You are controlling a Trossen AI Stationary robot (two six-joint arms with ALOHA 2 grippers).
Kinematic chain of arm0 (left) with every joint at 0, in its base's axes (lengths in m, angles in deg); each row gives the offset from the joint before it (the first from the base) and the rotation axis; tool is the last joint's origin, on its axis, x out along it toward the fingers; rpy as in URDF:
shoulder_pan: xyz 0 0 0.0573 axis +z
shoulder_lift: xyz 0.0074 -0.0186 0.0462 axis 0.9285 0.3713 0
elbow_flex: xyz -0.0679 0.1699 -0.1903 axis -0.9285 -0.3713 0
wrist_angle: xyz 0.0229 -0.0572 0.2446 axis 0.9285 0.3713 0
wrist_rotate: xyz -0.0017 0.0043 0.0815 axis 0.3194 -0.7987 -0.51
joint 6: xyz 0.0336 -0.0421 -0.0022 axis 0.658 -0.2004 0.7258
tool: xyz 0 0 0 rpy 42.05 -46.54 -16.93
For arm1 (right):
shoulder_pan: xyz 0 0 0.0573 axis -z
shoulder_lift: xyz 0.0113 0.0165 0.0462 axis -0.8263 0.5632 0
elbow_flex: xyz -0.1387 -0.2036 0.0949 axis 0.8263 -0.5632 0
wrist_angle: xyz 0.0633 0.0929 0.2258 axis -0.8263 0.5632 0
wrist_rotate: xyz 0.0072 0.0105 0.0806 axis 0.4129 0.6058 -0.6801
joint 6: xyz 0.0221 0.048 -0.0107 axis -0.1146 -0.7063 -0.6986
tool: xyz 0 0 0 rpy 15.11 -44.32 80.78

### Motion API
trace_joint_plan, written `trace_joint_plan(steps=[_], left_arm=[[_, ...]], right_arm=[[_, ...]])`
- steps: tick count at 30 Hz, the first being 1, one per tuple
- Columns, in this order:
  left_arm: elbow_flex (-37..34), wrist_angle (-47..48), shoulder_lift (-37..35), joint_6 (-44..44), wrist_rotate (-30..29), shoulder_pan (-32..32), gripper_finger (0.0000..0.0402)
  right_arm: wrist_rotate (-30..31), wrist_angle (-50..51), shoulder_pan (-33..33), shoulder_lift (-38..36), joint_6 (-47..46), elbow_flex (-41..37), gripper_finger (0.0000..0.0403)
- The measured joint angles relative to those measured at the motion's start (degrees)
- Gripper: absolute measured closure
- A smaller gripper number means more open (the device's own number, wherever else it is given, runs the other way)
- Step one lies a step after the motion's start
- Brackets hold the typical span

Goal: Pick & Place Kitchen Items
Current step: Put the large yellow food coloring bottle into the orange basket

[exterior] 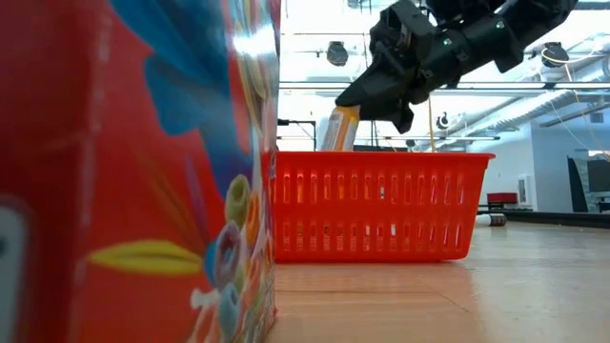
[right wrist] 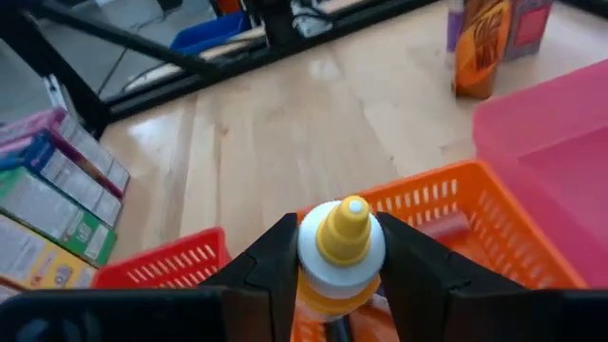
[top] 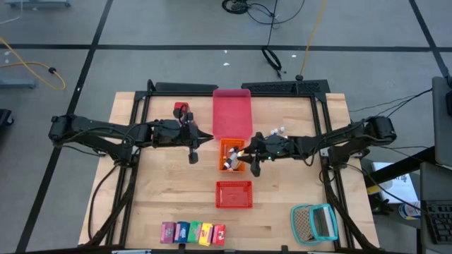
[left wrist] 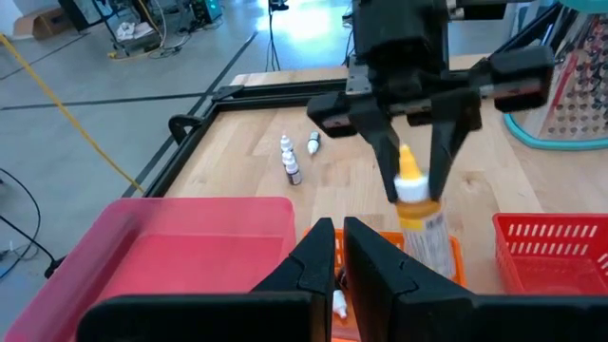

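right tool (right wrist: 337,275): clamped on the yellow-capped bottle (right wrist: 342,249), held above the orange basket (right wrist: 475,204) | left tool (left wrist: 339,249): shut, empty, beside the pink tray (top: 232,111) | cartons (top: 193,232): lined up at the counter (top: 162,190) edge

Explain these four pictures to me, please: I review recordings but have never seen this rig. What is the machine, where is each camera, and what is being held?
Two dark robot arms work at a wooden table. One picture looks down from above, one looks level across the tabletop, and two come from cameras on the arms' wrists. The right gripper is shut on a yellow-capped bottle, holding it over the orange basket. The left gripper is shut, empty, waiting beside the pink tray. Also on the table: a red basket, a row of coloured cartons, a few tiny bottles and a teal-framed mesh item.
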Motion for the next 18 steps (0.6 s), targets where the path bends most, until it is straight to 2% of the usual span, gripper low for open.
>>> trace_joint_plan(steps=[6,18], left_arm=[[0.00,0.03,0.00,0.02,0.00,0.00,0.0371],[0.00,0.00,0.00,0.02,0.00,0.00,0.0371]], right_arm=[[-0.46,4.51,0.06,2.34,1.60,1.66,0.0290],[-0.60,6.60,0.06,3.17,4.23,2.54,0.0284]])
